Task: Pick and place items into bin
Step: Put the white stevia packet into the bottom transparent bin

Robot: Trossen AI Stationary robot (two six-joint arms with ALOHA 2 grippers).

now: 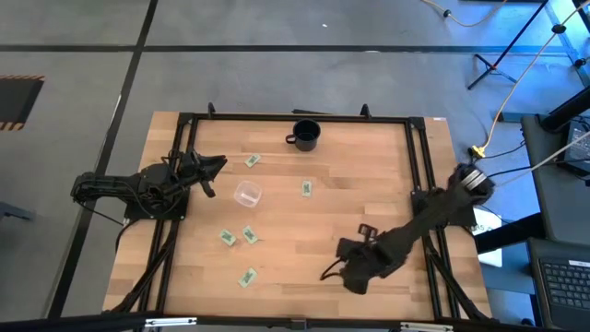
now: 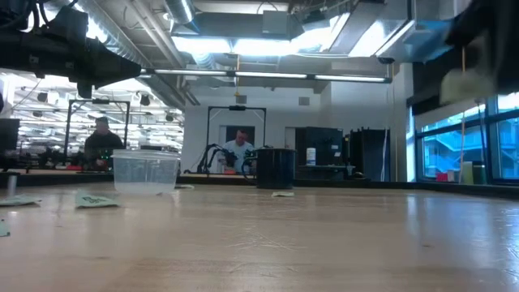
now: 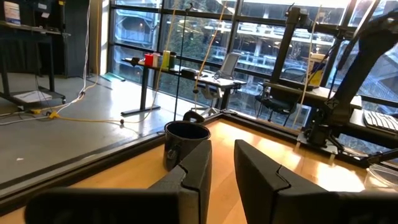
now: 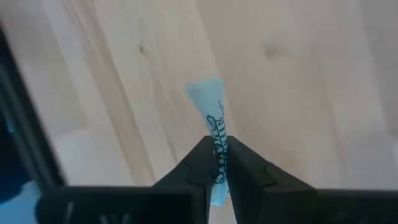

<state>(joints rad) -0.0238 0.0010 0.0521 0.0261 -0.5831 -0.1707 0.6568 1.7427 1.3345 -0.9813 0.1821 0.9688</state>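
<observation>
Several small green-and-white packets (image 1: 250, 235) lie flat on the wooden table (image 1: 387, 175) around a clear plastic bin (image 1: 247, 194), which stands left of the middle. My right gripper (image 4: 216, 163), over the near right part of the table (image 1: 330, 269), points steeply down and is shut on one packet (image 4: 211, 109). My left gripper (image 3: 222, 168) waits level at the left edge, its fingers a little apart with nothing between them. My right gripper pinches the packet between its two fingers, from above. The packet shows edge-on, gripped across its printed middle (image 4: 216, 142), and its pale end (image 4: 205, 92) sticks out beyond the fingertips. It is lifted clear of the table.
A black mug (image 1: 305, 135) stands at the far middle of the table. A black frame (image 1: 419, 175) runs along the table's edges. People sit in the room beyond the far edge (image 2: 241, 150).
</observation>
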